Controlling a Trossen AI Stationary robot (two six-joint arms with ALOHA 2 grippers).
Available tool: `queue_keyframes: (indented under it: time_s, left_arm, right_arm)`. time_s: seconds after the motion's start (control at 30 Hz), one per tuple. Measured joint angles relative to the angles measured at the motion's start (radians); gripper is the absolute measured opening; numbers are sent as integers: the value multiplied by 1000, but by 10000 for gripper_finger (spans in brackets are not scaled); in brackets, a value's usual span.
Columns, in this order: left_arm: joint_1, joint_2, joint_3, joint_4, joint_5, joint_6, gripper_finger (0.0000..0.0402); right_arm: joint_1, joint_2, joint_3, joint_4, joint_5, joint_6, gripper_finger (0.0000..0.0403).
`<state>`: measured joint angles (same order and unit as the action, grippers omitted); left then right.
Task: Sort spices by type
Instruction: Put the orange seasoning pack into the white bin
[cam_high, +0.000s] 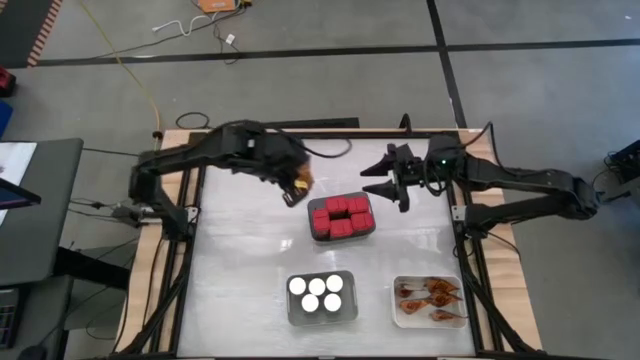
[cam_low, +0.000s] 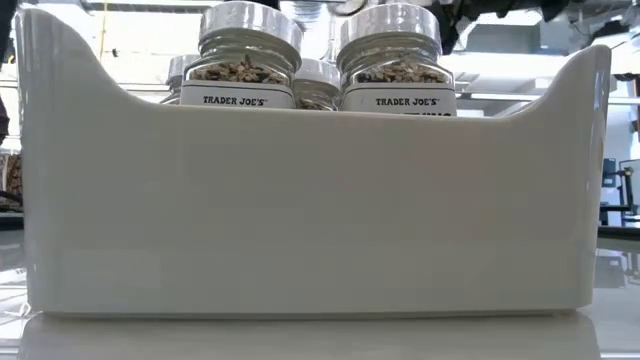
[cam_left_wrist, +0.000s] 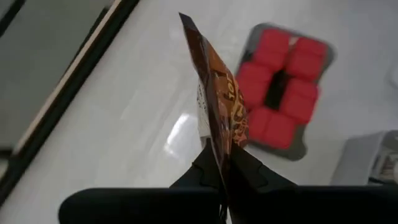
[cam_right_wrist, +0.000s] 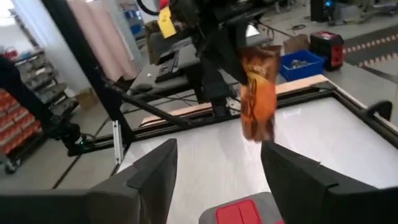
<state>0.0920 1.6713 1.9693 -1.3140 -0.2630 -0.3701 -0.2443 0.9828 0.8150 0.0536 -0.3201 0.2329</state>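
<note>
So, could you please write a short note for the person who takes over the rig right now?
Left gripper: shut on an orange-brown packet, held in the air over the table's far-left part.
Right gripper: open, empty, above the table beyond the red boxes.
Sorted: red boxes fill the grey tray; five white-lidded jars stand in the near middle tray; several packets lie in the near right tray.
Left to do: place the held packet with the other packets. No other loose spice shows on the table.

A white table (cam_high: 240, 280) carries three trays: a grey one (cam_high: 372, 232), another grey one (cam_high: 349, 298) and a white one (cam_high: 398, 318). Cables (cam_high: 190, 25) lie on the floor.
</note>
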Motion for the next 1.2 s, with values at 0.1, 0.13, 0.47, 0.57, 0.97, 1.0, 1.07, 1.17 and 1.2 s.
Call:
queue_keyframes:
  time_s: [0.1,0.13,0.47,0.57,0.97,1.0,1.07,1.17,1.2]
  left_arm:
    - [-28,72,98,7,4,58,0]
    - [-36,91,123,11,8,73,0]
    - [-64,172,205,100,58,97,0]
    - [-70,174,205,99,62,85,0]
    - [-81,177,203,86,53,73,0]
    - [-81,178,203,78,49,70,0]
    - [-81,179,203,54,37,66,0]
    - [-81,179,203,30,22,61,0]
    - [-80,179,203,29,22,61,0]
  right_arm:
    - [24,24,15,0,1,-49,260]
    - [34,34,18,-1,1,-70,260]
    - [102,159,72,12,61,-166,260]
    - [102,195,100,14,65,-166,260]
    - [106,348,228,-11,69,-181,260]
    - [106,348,235,-35,69,-181,260]
    - [102,342,253,-93,68,-185,260]
    - [77,308,272,-212,64,-190,260]
    - [65,296,277,-227,63,-190,260]
